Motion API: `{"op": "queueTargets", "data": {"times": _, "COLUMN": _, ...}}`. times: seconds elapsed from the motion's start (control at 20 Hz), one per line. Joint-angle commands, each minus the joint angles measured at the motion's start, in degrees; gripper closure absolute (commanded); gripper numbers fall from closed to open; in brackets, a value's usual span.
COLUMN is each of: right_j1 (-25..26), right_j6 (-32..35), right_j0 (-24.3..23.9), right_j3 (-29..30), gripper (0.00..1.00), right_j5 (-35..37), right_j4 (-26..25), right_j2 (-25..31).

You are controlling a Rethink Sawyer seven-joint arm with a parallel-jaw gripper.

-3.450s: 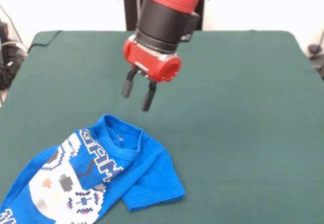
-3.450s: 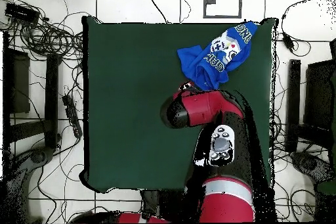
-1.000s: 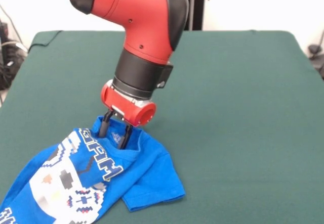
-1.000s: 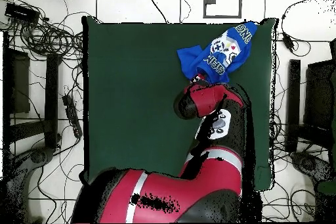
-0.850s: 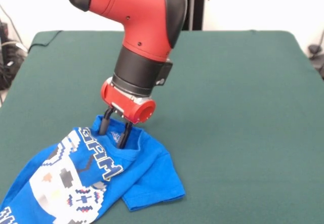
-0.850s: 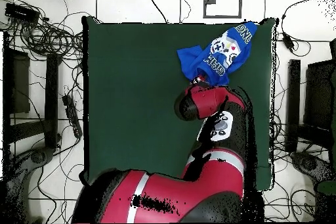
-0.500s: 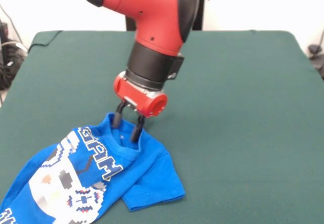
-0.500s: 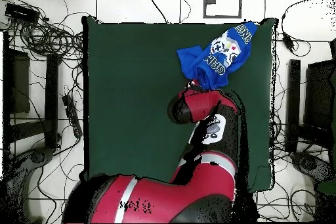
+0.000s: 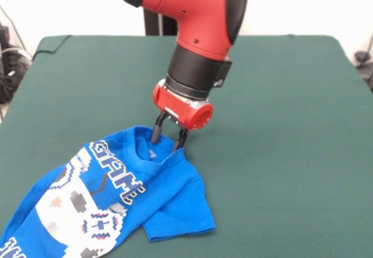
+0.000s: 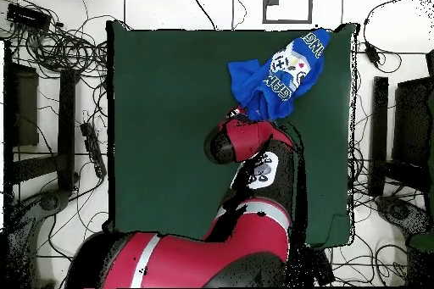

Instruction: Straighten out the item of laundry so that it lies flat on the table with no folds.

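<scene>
The blue T-shirt (image 9: 99,202) lies crumpled at the near left of the green table (image 9: 280,124), print up, with one sleeve folded out to the right. My gripper (image 9: 167,140) points down at the shirt's collar. Both fingers are inside the neck opening, and they are wide open at the collar's far edge, which is pulled up a little. In the overhead view the shirt (image 10: 284,69) sits at the table's (image 10: 169,116) top right, and the red arm (image 10: 250,141) hides the gripper.
The shirt's bottom hem runs off the picture's lower left edge in the front view. Cables and equipment lie on the floor round the table (image 10: 59,48).
The gripper came down onto the collar, then moved right and slightly away from the camera. The collar and upper shirt were dragged along with it.
</scene>
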Motion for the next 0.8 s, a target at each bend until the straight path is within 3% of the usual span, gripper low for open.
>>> {"op": "queueTargets", "data": {"times": 0.05, "right_j1": 4.5, "right_j6": 9.2, "right_j0": 2.8, "right_j3": 7.9, "gripper": 0.00, "right_j5": -2.8, "right_j4": 5.7, "right_j2": 6.4}}
{"op": "queueTargets", "data": {"times": 0.35, "right_j1": 3.9, "right_j6": 7.8, "right_j0": 2.6, "right_j3": 9.2, "gripper": 0.00, "right_j5": -2.7, "right_j4": 6.8, "right_j2": 7.6}}
{"op": "queueTargets", "data": {"times": 0.8, "right_j1": 2.8, "right_j6": 9.7, "right_j0": 6.5, "right_j3": 11.0, "gripper": 0.00, "right_j5": -0.7, "right_j4": 11.3, "right_j2": 5.5}}
